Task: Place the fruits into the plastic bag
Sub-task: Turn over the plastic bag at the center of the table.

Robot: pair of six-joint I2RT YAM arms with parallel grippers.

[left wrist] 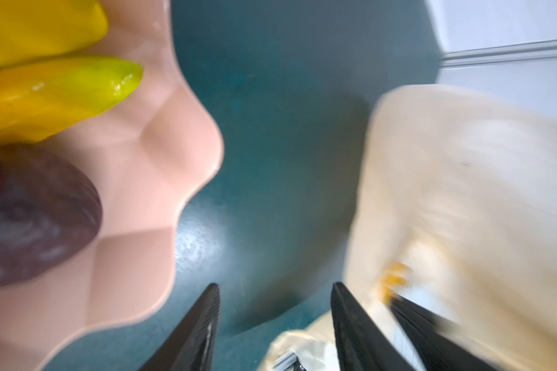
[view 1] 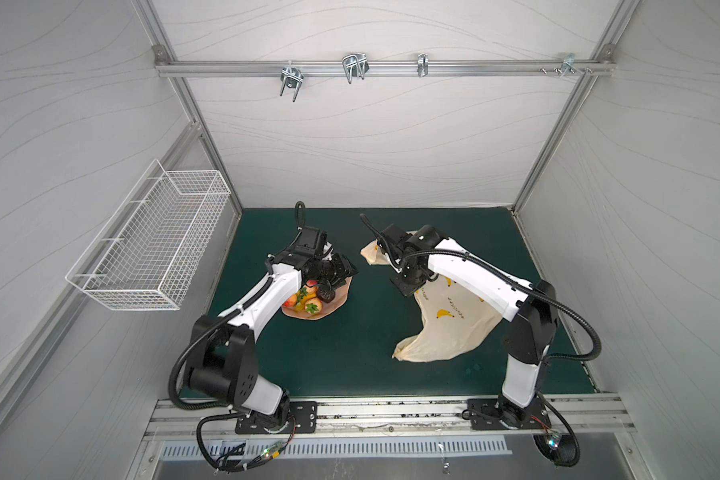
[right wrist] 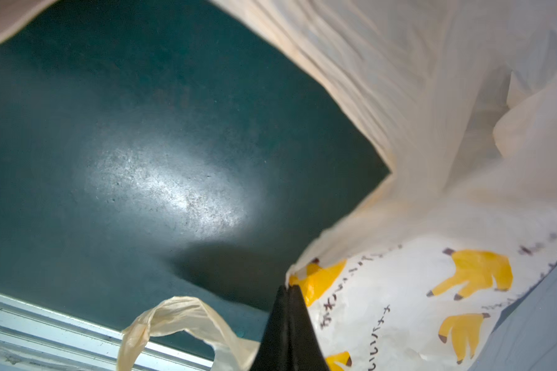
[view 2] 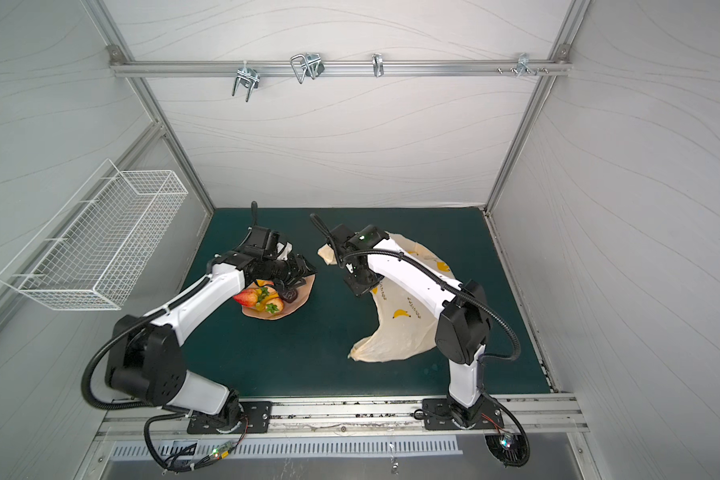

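The right gripper [right wrist: 288,289], jaws together, pinches the edge of the plastic bag [view 1: 445,332] at centre right. The left gripper [left wrist: 275,286], fingers apart and empty, hangs above the pink plate [view 1: 335,307] at centre left, partly hiding the fruits [view 1: 302,300] on it. The bag's lettering is unreadable.

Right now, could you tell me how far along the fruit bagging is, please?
Done: nothing bagged that I can see. In hand: the right end effector is shut on the edge of the plastic bag; the left end effector hangs open and empty by the pink scalloped plate. Left: the visible fruits lie on that plate.
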